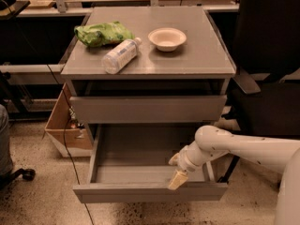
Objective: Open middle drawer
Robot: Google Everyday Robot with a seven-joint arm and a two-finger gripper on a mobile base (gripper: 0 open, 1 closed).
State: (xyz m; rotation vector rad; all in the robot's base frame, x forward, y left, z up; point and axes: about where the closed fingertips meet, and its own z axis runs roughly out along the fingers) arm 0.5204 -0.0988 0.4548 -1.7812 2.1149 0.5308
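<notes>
The grey metal cabinet [201,60] has its top drawer [147,108] closed. Below it the middle drawer [140,191] stands pulled far out toward me, and its shallow inside looks empty. My gripper [177,178] is at the end of the white arm [243,146] that reaches in from the right. It sits just inside the drawer's front panel, right of the middle, with its tan tip at the panel's top edge. The lowest drawer is hidden under the open one.
On the cabinet top lie a green bag [101,33], a plastic bottle [120,55] on its side and a white bowl [167,38]. A cardboard box [63,125] stands on the floor at the left. A dark chair [267,78] is at the right. A cable [65,153] hangs by the left side.
</notes>
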